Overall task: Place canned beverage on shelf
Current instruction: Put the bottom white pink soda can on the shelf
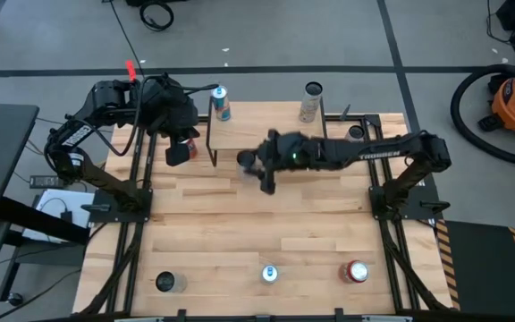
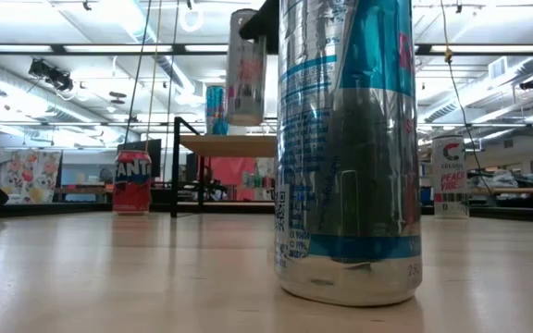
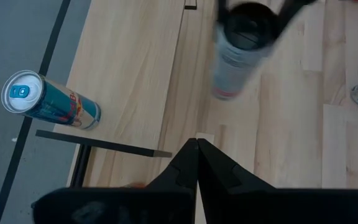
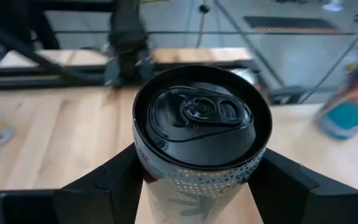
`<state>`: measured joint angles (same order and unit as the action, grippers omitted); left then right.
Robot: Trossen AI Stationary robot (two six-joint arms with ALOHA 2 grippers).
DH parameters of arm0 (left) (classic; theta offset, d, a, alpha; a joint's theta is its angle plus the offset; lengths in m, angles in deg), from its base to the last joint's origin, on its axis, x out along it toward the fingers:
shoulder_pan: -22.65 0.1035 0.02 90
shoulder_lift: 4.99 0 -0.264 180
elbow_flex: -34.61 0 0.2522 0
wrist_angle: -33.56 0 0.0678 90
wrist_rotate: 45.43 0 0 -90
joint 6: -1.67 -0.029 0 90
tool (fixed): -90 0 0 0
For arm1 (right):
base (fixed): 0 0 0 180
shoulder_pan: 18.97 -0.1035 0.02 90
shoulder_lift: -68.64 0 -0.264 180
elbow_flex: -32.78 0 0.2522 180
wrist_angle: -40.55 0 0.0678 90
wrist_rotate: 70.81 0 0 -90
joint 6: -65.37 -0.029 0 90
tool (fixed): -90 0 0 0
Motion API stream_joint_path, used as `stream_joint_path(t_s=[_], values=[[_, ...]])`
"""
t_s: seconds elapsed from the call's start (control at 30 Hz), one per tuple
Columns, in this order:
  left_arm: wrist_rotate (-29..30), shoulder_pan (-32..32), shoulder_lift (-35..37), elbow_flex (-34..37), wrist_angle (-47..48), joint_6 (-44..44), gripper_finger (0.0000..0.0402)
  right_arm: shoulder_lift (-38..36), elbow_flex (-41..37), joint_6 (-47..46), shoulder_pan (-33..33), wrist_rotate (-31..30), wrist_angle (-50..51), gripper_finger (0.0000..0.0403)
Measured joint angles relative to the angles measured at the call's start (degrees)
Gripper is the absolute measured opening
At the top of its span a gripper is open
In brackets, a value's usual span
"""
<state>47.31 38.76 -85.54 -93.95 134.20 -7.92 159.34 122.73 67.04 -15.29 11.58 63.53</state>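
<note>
The black-topped can (image 4: 201, 124) hangs in my right gripper (image 1: 256, 165), jaws clamped on its sides, up in front of the shelf (image 1: 240, 136). A blue can (image 1: 221, 104) stands on the shelf's far corner. My left gripper (image 1: 180, 148) waits pinched shut, empty, beside the shelf.

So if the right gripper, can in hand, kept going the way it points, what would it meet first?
Likely the left arm's gripper beyond the shelf; the right gripper holds its can in front of the board, though depth is unclear.
</note>
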Motion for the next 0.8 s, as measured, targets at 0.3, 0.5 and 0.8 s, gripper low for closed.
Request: stream_joint_path(t_s=[0.3,0.5,0.8], values=[[0.00,0.00,0.00,0.00,0.00,0.00,0.0009,0.01,4.49,4.30,9.46,0.16,-0.42,0.0249],[0.02,0.00,0.00,0.00,0.00,0.00,0.0009,0.09,5.50,6.04,15.27,4.48,-3.46,0.0249],[0.02,-0.01,-0.02,0.00,-0.03,0.00,0.0009,0.09,5.54,5.62,23.01,7.84,-10.27,0.0249]])
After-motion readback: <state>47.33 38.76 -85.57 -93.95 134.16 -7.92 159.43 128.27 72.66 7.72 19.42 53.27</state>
